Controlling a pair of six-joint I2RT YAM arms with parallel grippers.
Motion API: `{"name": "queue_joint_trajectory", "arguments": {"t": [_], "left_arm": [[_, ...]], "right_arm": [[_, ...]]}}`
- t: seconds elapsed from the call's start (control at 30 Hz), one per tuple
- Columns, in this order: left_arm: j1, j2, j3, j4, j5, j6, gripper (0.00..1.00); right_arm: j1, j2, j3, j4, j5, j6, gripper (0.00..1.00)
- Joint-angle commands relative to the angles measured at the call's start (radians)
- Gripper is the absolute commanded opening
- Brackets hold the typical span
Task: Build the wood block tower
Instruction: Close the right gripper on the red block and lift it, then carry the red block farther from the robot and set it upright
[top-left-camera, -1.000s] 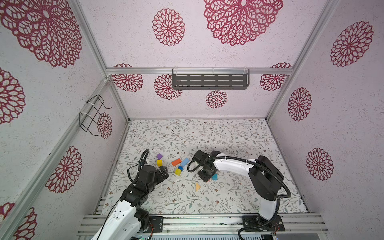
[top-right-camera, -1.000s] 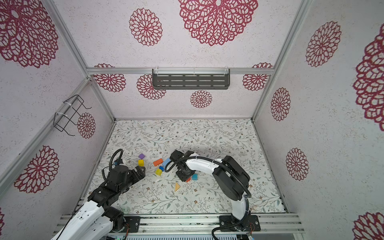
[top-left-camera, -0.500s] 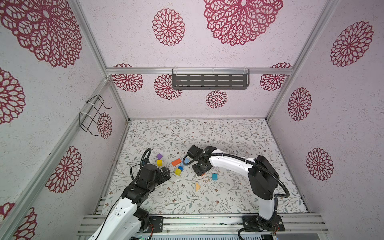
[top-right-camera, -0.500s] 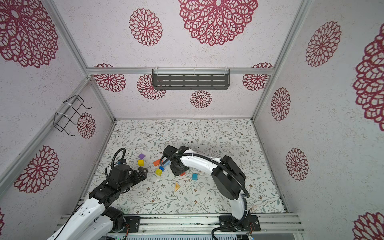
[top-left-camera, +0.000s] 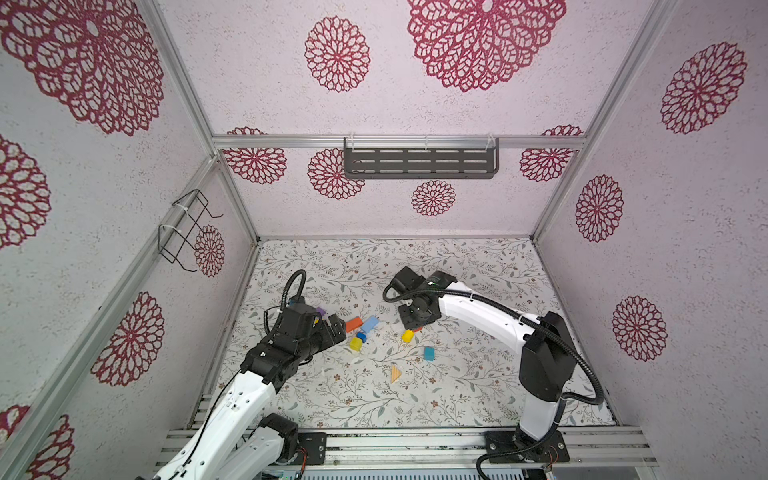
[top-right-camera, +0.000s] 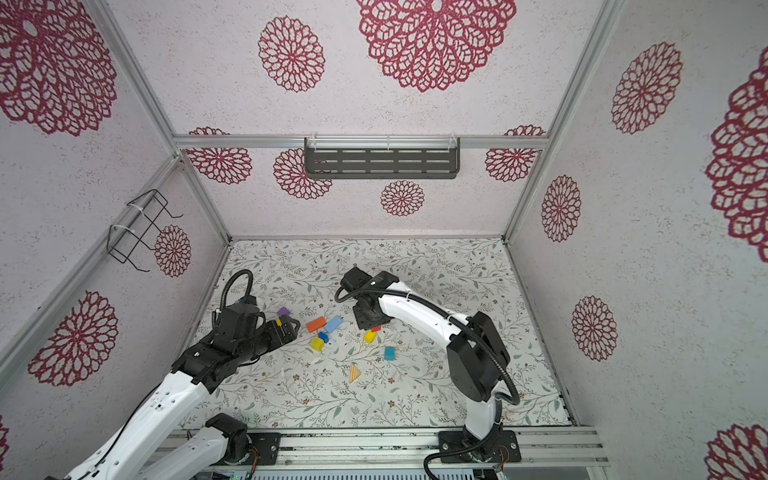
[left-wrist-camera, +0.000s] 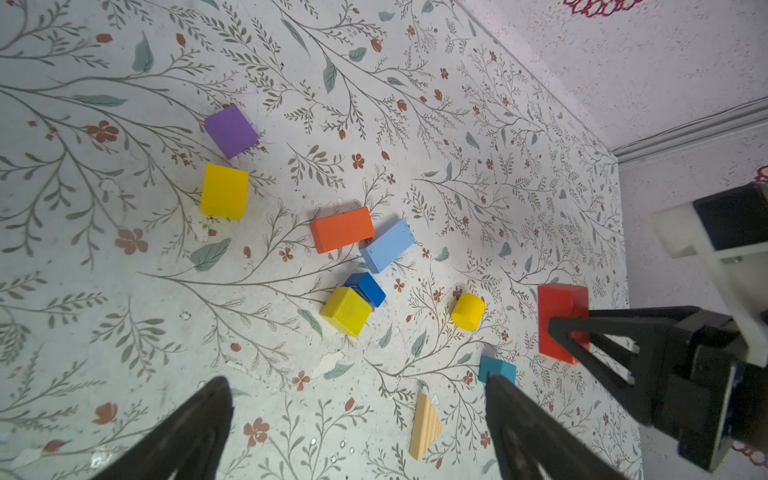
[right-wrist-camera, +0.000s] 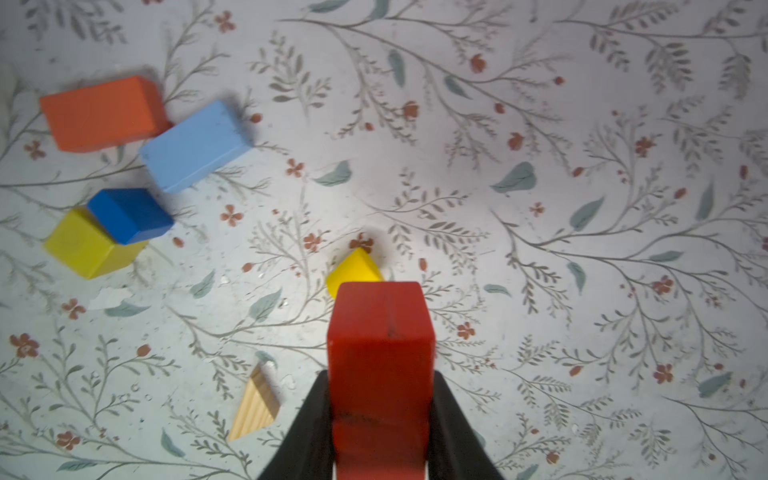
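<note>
**A:** So, what's the room like?

**B:** Floral-print table, pale walls with red rosettes. Wood blocks lie loose, lower centre in both top views. Right jaws clamp the red block; left jaws gape wide.

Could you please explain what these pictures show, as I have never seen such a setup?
Two white robot arms stand at a flowered table. Two pictures look down on the whole scene; the other two come from a camera on each arm's wrist. Small painted wood blocks lie scattered, among them an orange brick, a purple cube and a plain wedge. The right hand grips a red block; the left hand is open and empty. No tower stands yet.
</note>
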Motion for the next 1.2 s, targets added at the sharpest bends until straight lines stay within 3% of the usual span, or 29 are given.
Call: {"name": "queue_joint_trajectory", "arguments": {"t": [0.0, 0.23, 0.53, 0.77, 0.93, 1.17], "left_arm": [[-0.005, 0.045, 0.053, -0.034, -0.016, 0.040, 0.97], [-0.004, 0.204, 0.220, -0.147, -0.150, 0.060, 0.97], [-0.010, 0.261, 0.268, -0.138, -0.077, 0.026, 0.97], [-0.012, 0.238, 0.195, -0.005, -0.076, 0.067, 0.97], [-0.012, 0.301, 0.265, -0.082, -0.065, 0.143, 0.97], [-0.024, 0.353, 0.269, -0.097, -0.028, 0.180, 1.00]], "right_arm": [[-0.082, -0.058, -0.038, 0.010, -0.007, -0.023, 0.19], [-0.249, -0.026, -0.076, 0.075, -0.054, -0.130, 0.18], [-0.358, 0.024, -0.122, 0.189, -0.167, -0.169, 0.18], [-0.371, 0.135, -0.050, 0.186, -0.186, -0.163, 0.13], [-0.369, 0.185, -0.019, 0.198, -0.175, -0.149, 0.13], [-0.344, 0.191, -0.033, 0.210, -0.110, -0.134, 0.27]]}}
